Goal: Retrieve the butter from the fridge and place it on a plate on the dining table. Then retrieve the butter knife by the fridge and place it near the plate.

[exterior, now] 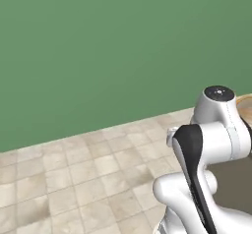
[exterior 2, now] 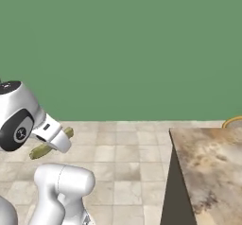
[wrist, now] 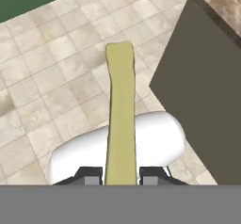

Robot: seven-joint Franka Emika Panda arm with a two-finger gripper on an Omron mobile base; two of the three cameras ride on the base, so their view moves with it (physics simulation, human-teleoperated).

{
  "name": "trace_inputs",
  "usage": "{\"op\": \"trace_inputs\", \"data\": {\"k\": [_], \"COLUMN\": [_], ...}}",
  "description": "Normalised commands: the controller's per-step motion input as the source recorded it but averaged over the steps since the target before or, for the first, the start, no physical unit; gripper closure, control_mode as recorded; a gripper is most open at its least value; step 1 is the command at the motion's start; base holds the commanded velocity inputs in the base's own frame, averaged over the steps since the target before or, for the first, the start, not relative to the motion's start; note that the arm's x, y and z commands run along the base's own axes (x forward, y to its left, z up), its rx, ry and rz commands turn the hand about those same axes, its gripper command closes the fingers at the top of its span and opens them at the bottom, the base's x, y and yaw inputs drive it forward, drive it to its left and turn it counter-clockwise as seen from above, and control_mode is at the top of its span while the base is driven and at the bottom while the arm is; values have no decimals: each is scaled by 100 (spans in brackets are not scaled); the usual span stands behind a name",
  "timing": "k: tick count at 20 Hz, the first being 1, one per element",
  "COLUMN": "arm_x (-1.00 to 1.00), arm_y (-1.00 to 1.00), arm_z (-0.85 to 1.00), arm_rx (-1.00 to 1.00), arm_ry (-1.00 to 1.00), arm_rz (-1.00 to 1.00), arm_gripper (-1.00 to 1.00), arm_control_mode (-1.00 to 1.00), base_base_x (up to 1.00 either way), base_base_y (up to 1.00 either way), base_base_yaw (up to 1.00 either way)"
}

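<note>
Tool (wrist: 120, 177) is clamped on the butter (wrist: 120, 110). In the hand view both dark finger tips sit at the stick's near end, one each side, w/ a narrow gap showing at each. Butter is a thin olive-yellow stick running straight out from the tips, far end rounded and free in the air.

Right base view: butter (exterior 2: 40, 149) pokes out both sides of the white hand, tilted, one end low-left, other end up-right. It's held in the air above the floor (exterior 2: 127, 148), touching nothing but the tool (exterior 2: 57, 140). Arm is folded in close to the base, hand at the left of that view.

Bench, i.e. the dining table (exterior 2: 212, 167), is a beige-brown marbled slab at the right of the right base view. Its far-left corner points away from the robot, dark side face below the top. Butter is well apart from that corner, off the bench's left edge, not over the top. In the hand view the bench (wrist: 221, 4) corner and its dark side fill the upper right; butter's free end lies left of that dark face, over tiles.

A gold-rimmed round thing (exterior 2: 234, 122) shows at the bench's far edge, cut off by the frame; can't tell what it is.

Behind everything a plain green wall (exterior: 108, 51), beige tiled floor under it. Left base view has the arm's white links and dark joints at lower right.
</note>
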Motion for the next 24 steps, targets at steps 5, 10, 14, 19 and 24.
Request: {"op": "trace_inputs", "data": {"k": [5, 10, 14, 19, 24], "arm_x": [0, 0, 0, 0, 0], "arm_y": [0, 0, 0, 0, 0], "arm_z": [0, 0, 0, 0, 0], "arm_rx": [0, 0, 0, 0, 0], "arm_ry": [0, 0, 0, 0, 0], "arm_rz": [0, 0, 0, 0, 0], "arm_gripper": [100, 100, 100, 100, 100], "arm_control_mode": [100, 100, 100, 100, 100], "base_base_x": [100, 100, 100, 100, 100], "base_base_y": [74, 77, 73, 74, 74], "base_base_yaw": [-51, -68, -73, -73, -73]}}
